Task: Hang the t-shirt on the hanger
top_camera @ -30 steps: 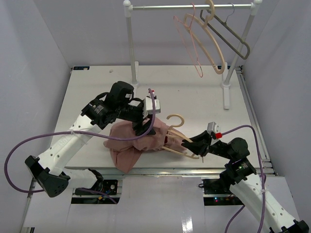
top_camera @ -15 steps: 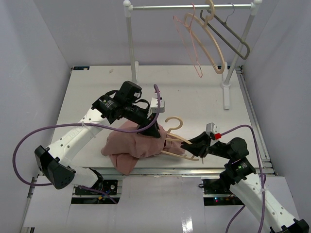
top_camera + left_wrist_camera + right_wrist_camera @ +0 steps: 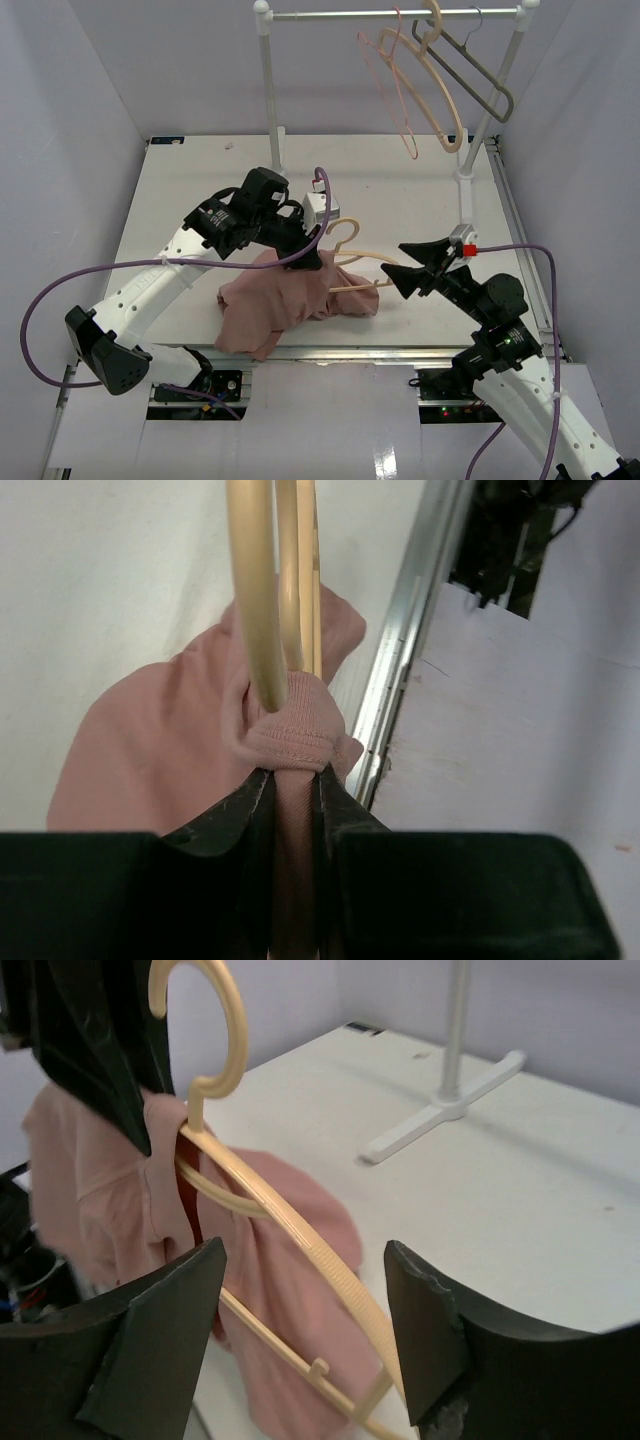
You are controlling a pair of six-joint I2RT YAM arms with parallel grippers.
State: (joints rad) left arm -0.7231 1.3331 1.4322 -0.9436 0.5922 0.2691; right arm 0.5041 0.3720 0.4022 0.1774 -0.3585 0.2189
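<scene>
Left fingers (image 3: 228, 818) pinch t-shirt (image 3: 278, 302), right fingers (image 3: 160, 1345) open; hanger (image 3: 255, 580) crosswise, hook prob. rearward.

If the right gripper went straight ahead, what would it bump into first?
The right gripper would probably hit the hanger first, just ahead of it; the t-shirt lies behind.

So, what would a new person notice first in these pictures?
The pink shirt lies bunched near the front of the table, with a beige hanger poking out of it, hook free. The left gripper is shut on the fabric right where it wraps the hanger, while the right gripper stands open at the hanger's right end. Behind, a rack carries three more hangers.
</scene>
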